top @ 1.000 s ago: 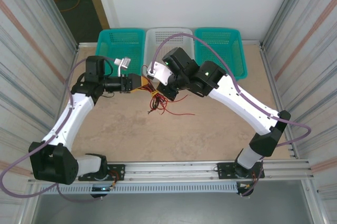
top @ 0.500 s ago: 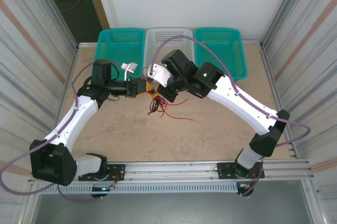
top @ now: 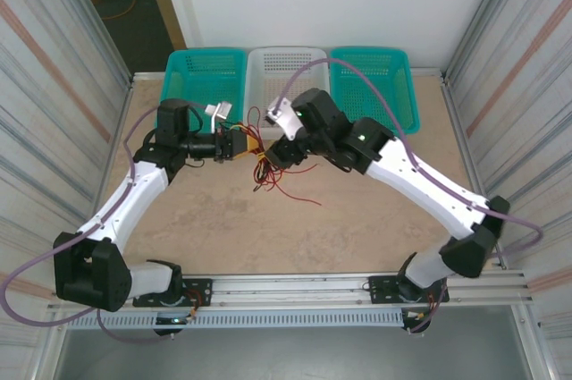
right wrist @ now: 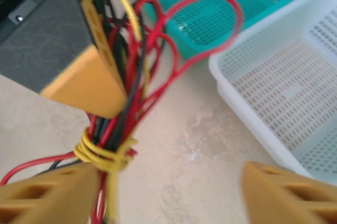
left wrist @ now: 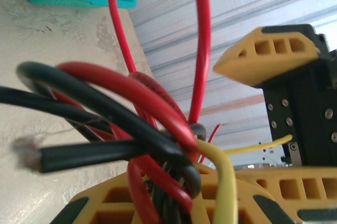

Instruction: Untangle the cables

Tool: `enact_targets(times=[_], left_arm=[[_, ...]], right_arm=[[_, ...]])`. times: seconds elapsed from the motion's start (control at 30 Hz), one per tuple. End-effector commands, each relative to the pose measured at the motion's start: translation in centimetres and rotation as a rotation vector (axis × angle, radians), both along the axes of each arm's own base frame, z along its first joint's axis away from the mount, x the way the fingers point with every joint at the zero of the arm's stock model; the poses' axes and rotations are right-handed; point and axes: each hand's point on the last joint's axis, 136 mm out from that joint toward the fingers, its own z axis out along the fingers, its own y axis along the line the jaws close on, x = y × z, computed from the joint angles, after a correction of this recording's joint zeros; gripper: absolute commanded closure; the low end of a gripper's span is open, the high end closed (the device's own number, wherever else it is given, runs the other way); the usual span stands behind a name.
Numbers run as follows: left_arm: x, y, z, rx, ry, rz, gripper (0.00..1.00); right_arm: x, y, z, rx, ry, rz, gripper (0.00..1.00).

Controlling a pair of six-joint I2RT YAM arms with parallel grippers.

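— While the left gripper (top: 248,144) is pinching the bundle of thin red, black and pale yellow cables (top: 266,170), where is that bundle sitting?

— It is hanging over the far middle of the beige tabletop (top: 214,228), just on the near side of the white perforated plastic basket (top: 288,65). Loose red ends are trailing toward the near right. In the left wrist view, the strands are running down between its yellow fingers, squeezed together there.

— And the right gripper (right wrist: 168,192)?

— Its jaws are standing wide apart, gripping nothing. It is moving just right of the bundle, so both arms are sitting close.

— How are the cables lying against those spread jaws?

— They are lying off-centre, right beside one yellow fingertip (right wrist: 52,190) rather than in the middle of the gap. The bundle is running away from the jaws toward the left gripper's pad, with a pale yellow wire winding (right wrist: 102,153) wrapping round it near that fingertip.

— So what is the coming move turning on?

— I am judging that the right arm is going to have to slide sideways until the winding is sitting between its fingers.
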Motion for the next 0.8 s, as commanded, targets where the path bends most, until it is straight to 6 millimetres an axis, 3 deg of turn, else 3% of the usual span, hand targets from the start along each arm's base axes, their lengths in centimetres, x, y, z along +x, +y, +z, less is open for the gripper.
enact_targets(times=[0.0,0.13,0.27,0.47,0.7,0.77], left_arm=[[1.0,0.6,1.9,-0.045,-0.015,0.067,0.95],[1.3,0.7,2.5,-0.057,-0.01,0.09,0.99],[1.5,0.7,3.0,-0.059,-0.018,0.094,1.0],[1.6,0.9,3.1,-0.051,-0.017,0.113,1.0],[2.0,1.5,3.0,-0.046,-0.008,0.136,1.0],[2.1,1.5,3.0,-0.047,-0.004,0.137,1.0]], right_arm=[[0.3,-1.6,5.5,0.323,-0.089,-0.138,0.19],[0.7,-2.9,6.2,0.557,0.111,-0.207,0.26],[1.5,-1.0,5.2,0.535,0.285,-0.187,0.34],[2.1,1.1,5.2,0.53,0.355,-0.147,0.49],[1.2,2.2,3.9,0.482,0.385,-0.1,0.49],[1.2,2.1,3.6,0.467,0.378,-0.105,0.53]])
